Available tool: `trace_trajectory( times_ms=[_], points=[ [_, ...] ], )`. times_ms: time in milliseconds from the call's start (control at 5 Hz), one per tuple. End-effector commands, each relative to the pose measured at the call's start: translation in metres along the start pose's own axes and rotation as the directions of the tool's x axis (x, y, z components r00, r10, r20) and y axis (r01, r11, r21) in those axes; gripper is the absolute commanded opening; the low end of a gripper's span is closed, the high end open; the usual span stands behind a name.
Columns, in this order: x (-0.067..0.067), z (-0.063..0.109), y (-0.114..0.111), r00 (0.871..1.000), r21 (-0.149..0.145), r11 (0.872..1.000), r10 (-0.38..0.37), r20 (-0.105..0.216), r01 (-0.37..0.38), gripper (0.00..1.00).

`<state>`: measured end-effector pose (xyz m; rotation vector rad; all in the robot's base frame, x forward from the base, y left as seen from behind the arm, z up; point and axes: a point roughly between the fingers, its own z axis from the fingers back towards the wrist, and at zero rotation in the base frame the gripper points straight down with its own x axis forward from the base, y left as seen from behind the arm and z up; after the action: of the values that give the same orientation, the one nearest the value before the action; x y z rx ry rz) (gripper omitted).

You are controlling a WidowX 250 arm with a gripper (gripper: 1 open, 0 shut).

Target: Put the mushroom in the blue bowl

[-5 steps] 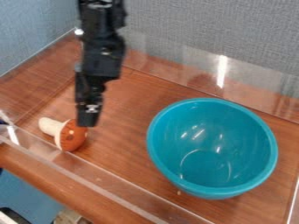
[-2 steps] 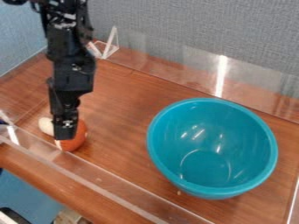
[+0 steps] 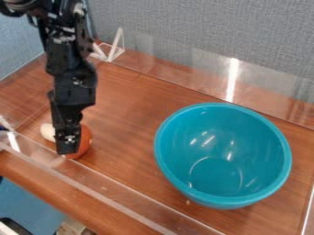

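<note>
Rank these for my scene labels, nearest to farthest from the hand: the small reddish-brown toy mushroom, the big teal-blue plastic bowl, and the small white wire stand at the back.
Measured from the hand:
1. Small reddish-brown toy mushroom, right under the hand, front left.
2. Small white wire stand, behind the arm at the back.
3. Big teal-blue plastic bowl, off to the right.

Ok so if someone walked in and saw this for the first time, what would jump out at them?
Probably the big blue bowl first: glossy, empty, sitting at the right of the wooden table. Next, the dark robot arm reaching straight down at the left, its gripper open right over the small mushroom, whose reddish cap peeks out beneath the fingers near the table's front edge.
</note>
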<state>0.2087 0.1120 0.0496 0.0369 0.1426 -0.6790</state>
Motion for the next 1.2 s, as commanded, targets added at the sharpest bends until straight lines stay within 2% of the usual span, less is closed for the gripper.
trace_trajectory(
  times_ms=[0,200,400,1000],
  points=[
    [-0.002,0.001,0.005,1.000,0.019,1.000,0.016,0.021,-0.017,1.00],
    [-0.003,-0.003,0.006,0.999,0.017,1.000,0.021,0.031,-0.021,1.00],
    [-0.004,-0.007,0.006,0.999,0.014,1.000,0.025,0.039,-0.026,0.00],
    [-0.007,-0.013,0.006,0.998,0.005,0.999,0.035,0.057,-0.036,0.00]
  ],
)
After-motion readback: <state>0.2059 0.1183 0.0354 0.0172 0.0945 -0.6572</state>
